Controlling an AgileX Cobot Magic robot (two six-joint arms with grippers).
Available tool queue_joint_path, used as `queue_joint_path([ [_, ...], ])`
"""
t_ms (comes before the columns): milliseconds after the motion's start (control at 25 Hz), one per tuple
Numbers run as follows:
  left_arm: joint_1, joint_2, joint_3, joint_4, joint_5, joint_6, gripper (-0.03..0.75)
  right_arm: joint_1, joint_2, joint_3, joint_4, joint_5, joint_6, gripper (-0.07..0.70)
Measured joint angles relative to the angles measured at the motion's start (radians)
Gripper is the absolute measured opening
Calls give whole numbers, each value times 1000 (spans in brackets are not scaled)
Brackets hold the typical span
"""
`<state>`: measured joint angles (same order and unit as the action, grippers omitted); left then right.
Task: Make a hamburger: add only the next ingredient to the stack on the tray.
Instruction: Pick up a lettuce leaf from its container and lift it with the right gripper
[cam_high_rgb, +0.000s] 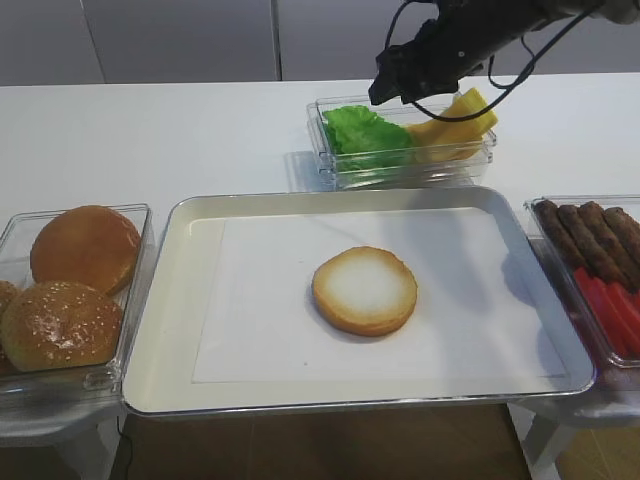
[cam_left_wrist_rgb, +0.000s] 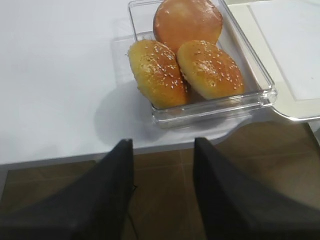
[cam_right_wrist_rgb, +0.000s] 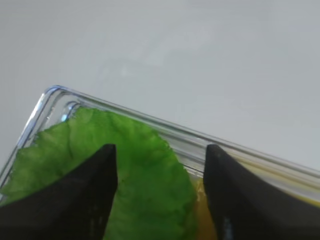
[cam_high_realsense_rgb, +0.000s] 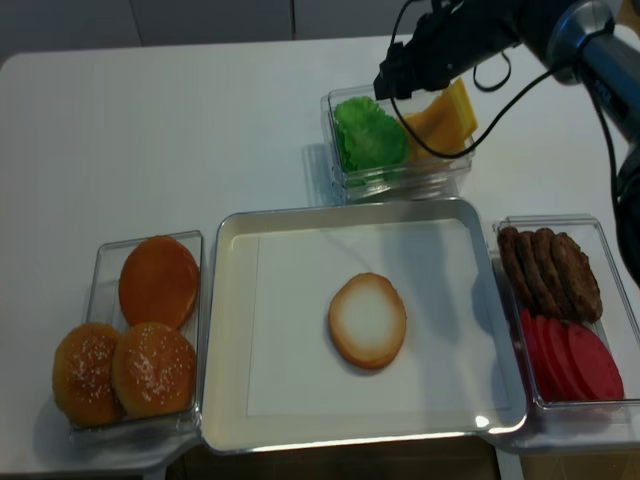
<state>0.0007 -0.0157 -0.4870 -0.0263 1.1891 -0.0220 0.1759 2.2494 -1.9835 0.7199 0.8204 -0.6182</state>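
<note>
The lettuce leaf (cam_high_rgb: 362, 132) (cam_high_realsense_rgb: 368, 135), bright green and ruffled, lies in a clear tub behind the tray. My right gripper (cam_high_rgb: 385, 90) (cam_high_realsense_rgb: 385, 82) hovers just above the middle of the tub's far edge. In the right wrist view the gripper (cam_right_wrist_rgb: 161, 147) is open, its two dark fingers straddling the leaf (cam_right_wrist_rgb: 145, 185) without touching it. The stack is one bun bottom (cam_high_rgb: 364, 290) (cam_high_realsense_rgb: 367, 320), pale face up, in the middle of the silver tray (cam_high_rgb: 165, 330) (cam_high_realsense_rgb: 230, 350). My left gripper (cam_left_wrist_rgb: 162, 142) is open and empty, off the table's near left edge.
Yellow cheese slices (cam_high_rgb: 455, 122) (cam_high_realsense_rgb: 445, 115) share the lettuce tub. A tub of domed bun tops (cam_high_rgb: 80, 250) (cam_left_wrist_rgb: 187, 22) sits left of the tray. A tub with brown patties (cam_high_rgb: 590, 235) and red tomato slices (cam_high_rgb: 610, 310) sits on the right.
</note>
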Motion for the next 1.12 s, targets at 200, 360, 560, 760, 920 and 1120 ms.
queue_joint_path([
  [200, 0, 0, 0, 0, 0, 0, 302, 0, 23, 0, 76, 0, -51, 418],
  [360, 0, 0, 0, 0, 0, -2, 302, 1, 33, 0, 89, 0, -59, 419],
  [560, 0, 0, 0, 0, 0, -2, 302, 1, 51, -8, 113, -12, -63, 419],
  [760, 0, 0, 0, 0, 0, -2, 302, 1, 68, -8, 113, -14, -63, 419],
  [920, 0, 0, 0, 1, 0, -2, 302, 1, 68, -8, 113, -14, -65, 392],
  [1120, 0, 0, 0, 1, 0, -2, 304, 1, 68, -8, 113, -8, -67, 298],
])
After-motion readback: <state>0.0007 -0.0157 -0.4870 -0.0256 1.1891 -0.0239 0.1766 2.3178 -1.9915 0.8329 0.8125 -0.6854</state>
